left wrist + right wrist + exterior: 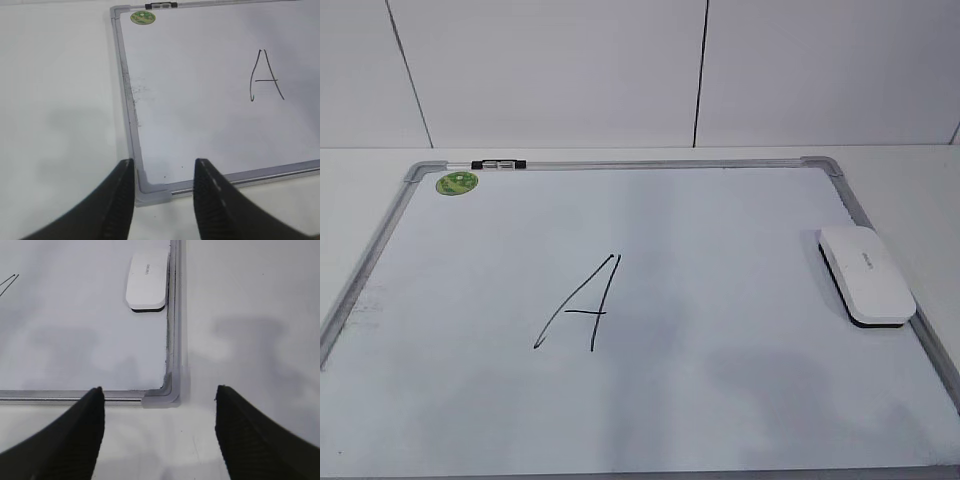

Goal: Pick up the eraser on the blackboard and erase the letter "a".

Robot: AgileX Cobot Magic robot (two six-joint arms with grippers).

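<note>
The blackboard (650,400) is a white board in a grey frame lying flat on the table. A large capital "A" (582,305) is written near its middle. No small "a" shows in any view. The eraser (865,274), a white block with a black base, lies on the board by its right edge. It also shows in the right wrist view (146,279). My left gripper (164,172) is open and empty above the board's near left corner (150,187). My right gripper (159,397) is open and empty above the near right corner (167,395). Neither gripper shows in the exterior view.
A round green sticker (456,182) and a small black marker clip (498,164) sit at the board's far left corner. A white tiled wall (640,70) stands behind the table. Bare white table (55,100) lies left and right of the board.
</note>
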